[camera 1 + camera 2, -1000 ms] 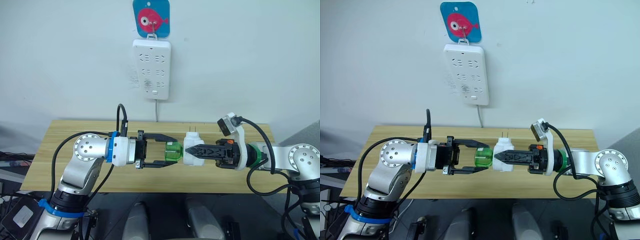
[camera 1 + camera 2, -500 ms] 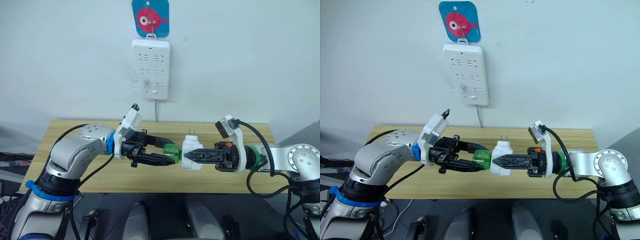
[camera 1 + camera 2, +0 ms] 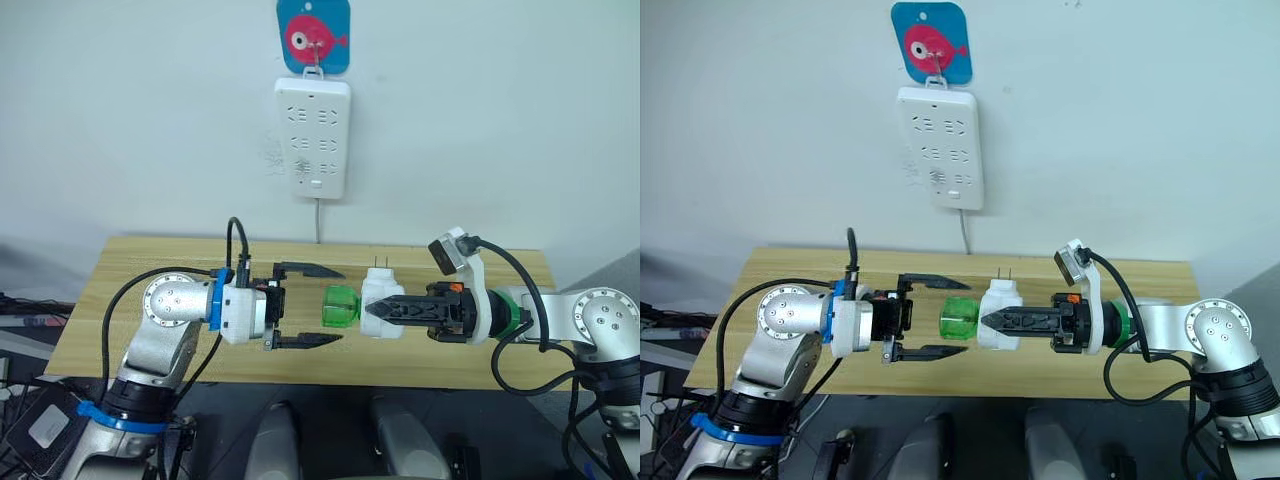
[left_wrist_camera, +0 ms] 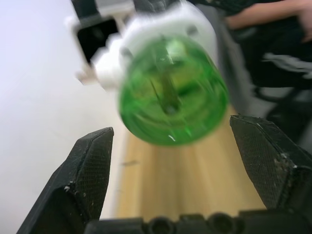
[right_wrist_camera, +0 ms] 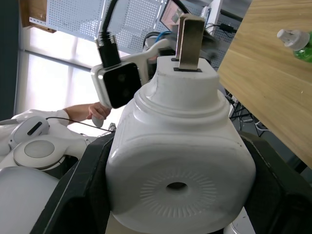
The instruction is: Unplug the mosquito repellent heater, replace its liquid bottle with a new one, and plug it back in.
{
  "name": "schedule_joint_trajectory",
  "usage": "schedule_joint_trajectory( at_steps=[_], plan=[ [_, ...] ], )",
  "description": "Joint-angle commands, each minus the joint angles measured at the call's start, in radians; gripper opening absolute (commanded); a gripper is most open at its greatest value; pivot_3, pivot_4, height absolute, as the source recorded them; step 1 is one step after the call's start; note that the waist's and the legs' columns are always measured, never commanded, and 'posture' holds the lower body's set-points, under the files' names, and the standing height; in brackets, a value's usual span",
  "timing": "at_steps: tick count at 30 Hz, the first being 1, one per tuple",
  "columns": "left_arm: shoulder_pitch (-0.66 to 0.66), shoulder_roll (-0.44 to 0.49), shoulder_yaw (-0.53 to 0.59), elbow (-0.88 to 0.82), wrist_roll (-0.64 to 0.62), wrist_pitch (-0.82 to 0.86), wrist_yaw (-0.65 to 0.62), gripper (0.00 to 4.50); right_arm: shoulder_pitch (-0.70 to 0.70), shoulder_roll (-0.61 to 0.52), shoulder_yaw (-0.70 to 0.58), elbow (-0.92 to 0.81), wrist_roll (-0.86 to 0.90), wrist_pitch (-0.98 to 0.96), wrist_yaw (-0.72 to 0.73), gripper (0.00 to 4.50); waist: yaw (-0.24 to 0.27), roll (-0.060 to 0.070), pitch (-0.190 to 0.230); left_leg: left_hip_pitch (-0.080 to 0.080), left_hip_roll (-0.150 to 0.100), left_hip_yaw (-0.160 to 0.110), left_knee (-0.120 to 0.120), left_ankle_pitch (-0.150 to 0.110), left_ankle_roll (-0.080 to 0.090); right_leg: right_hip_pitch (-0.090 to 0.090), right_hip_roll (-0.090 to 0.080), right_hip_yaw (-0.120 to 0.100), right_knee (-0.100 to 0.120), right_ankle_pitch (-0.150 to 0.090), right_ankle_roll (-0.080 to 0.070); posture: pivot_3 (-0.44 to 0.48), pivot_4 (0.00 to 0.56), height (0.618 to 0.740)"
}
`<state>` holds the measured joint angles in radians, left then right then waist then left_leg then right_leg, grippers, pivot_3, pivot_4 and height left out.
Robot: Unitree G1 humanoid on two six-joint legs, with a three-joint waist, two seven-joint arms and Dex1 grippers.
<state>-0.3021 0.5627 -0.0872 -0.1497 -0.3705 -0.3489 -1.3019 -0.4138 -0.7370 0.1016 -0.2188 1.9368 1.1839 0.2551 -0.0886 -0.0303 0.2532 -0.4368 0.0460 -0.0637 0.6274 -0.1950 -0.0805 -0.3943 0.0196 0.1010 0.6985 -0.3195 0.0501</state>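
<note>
Spreading wide above the desk point(image 3: 110, 300), the left tool point(image 3: 312, 305) grips nothing; its fingers flank, without touching, the green liquid bottle point(image 3: 341, 305) protruding from the white mosquito repellent heater point(image 3: 380, 304), which the right tool point(image 3: 385, 310) clamps, prongs up.

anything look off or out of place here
Nothing is spilled or broken. The heater is off the power strip, held sideways over the table by the right tool, its green bottle jutting toward the open left tool.
</note>
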Motion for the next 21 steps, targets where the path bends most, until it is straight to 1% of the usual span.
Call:
schedule_joint_trajectory(
  at_steps=[1,6,9,12,13,14,16,17,18,19,21],
  plan=[
    [0.022,0.009,0.036,-0.015,-0.037,-0.053,0.004,4.18,-0.014,-0.005,-0.014,-0.015,0.035,-0.003,0.008,3.06,0.001,0.000,0.000,0.000,0.000,0.000,0.000,0.000,0.000,0.000,0.000,0.000,0.000,0.000,0.000,-0.128,0.226,0.723],
    [0.031,0.035,0.021,-0.035,-0.081,-0.047,-0.036,4.18,-0.020,-0.010,-0.014,-0.011,0.035,0.000,0.010,3.06,0.001,0.000,0.000,0.000,0.001,-0.001,0.000,0.000,0.000,0.000,0.000,-0.001,0.000,0.000,0.000,-0.126,0.225,0.723],
    [0.014,0.029,0.004,-0.040,-0.093,-0.032,-0.032,3.55,-0.023,-0.007,-0.013,-0.013,0.035,-0.003,0.006,3.06,0.001,0.000,0.000,0.000,0.000,-0.001,0.000,0.000,0.000,0.000,0.000,-0.001,0.000,0.000,0.000,-0.126,0.225,0.723],
    [0.000,0.020,-0.001,-0.056,-0.103,0.017,-0.006,2.66,-0.024,-0.005,-0.013,-0.014,0.035,-0.006,0.003,3.06,0.000,0.000,0.000,0.000,0.000,-0.001,0.000,0.000,0.000,0.001,0.000,-0.001,0.000,0.000,0.000,-0.126,0.225,0.723],
    [-0.001,0.024,-0.003,-0.064,-0.108,0.035,-0.006,2.27,-0.023,-0.006,-0.013,-0.016,0.035,-0.006,0.003,3.06,0.000,0.000,0.000,0.000,0.000,-0.001,0.000,0.000,0.000,0.001,0.000,-0.001,0.000,0.000,0.000,-0.126,0.225,0.723],
    [0.000,0.031,-0.005,-0.072,-0.111,0.053,-0.009,2.20,-0.023,-0.006,-0.013,-0.016,0.035,-0.006,0.002,3.06,0.000,0.000,0.000,0.000,0.000,-0.001,0.000,0.000,0.000,0.001,0.000,-0.001,0.000,0.000,0.000,-0.126,0.225,0.723],
    [-0.001,0.053,-0.018,-0.099,-0.120,0.125,-0.013,2.20,-0.022,-0.007,-0.013,-0.018,0.035,-0.007,0.001,3.06,0.000,0.000,0.000,0.000,0.000,-0.001,0.000,0.000,0.000,0.001,0.001,-0.001,0.000,0.000,0.000,-0.126,0.225,0.723],
    [-0.006,0.067,-0.024,-0.115,-0.130,0.184,-0.007,2.20,-0.020,-0.006,-0.013,-0.018,0.035,-0.007,0.001,3.06,0.000,0.000,0.000,0.000,0.001,-0.001,0.000,0.000,0.000,0.001,0.001,-0.002,0.000,0.000,0.000,-0.127,0.221,0.723],
    [-0.025,0.104,-0.033,-0.142,-0.180,0.344,0.025,2.20,-0.019,-0.007,-0.014,-0.019,0.035,-0.006,0.003,3.06,0.000,0.000,0.000,0.000,0.001,-0.002,0.000,0.000,0.000,0.001,0.001,-0.002,0.000,0.000,0.000,-0.127,0.221,0.723],
    [-0.053,0.147,-0.039,-0.161,-0.254,0.529,0.056,2.20,-0.018,-0.009,-0.013,-0.021,0.035,-0.004,0.005,3.06,-0.001,0.000,0.000,0.000,0.001,-0.002,0.000,0.000,0.000,0.001,0.001,-0.002,0.000,0.000,0.000,-0.127,0.221,0.723],
    [-0.128,0.228,-0.029,-0.154,-0.491,0.922,0.122,2.20,-0.016,-0.015,-0.010,-0.027,0.035,0.002,0.010,3.06,-0.002,0.000,0.000,0.000,0.001,-0.004,0.000,0.000,0.000,0.001,0.001,-0.003,0.001,-0.001,0.002,-0.121,0.218,0.723]
  ],
)
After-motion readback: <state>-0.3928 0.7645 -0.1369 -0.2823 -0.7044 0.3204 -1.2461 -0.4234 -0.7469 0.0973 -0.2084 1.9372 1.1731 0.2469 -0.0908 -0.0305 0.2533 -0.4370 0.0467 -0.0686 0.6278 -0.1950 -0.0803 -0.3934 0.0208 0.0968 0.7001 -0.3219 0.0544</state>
